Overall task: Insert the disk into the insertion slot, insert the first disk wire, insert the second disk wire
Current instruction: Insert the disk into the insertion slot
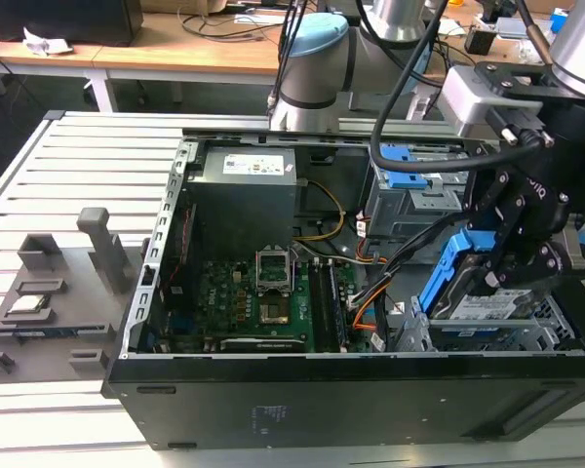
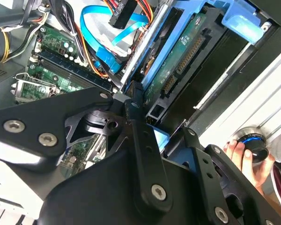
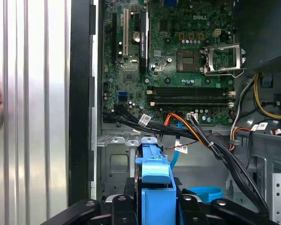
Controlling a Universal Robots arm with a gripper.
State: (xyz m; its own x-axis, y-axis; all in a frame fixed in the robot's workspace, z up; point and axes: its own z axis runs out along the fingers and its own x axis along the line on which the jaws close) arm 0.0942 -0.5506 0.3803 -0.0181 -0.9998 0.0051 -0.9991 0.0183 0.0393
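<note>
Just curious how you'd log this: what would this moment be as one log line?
gripper: shut on the disk | disk: at the insertion slot, not fully in | first disk wire: unplugged | second disk wire: unplugged

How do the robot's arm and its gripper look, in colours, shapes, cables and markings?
The arm is silver-grey tubing with a light blue joint cap. Thick black cables loop down from it. The gripper is black, with white lettering on its body; its jaws are jointed linkage bars with silver screws. A pale grey block sits above it.
</note>
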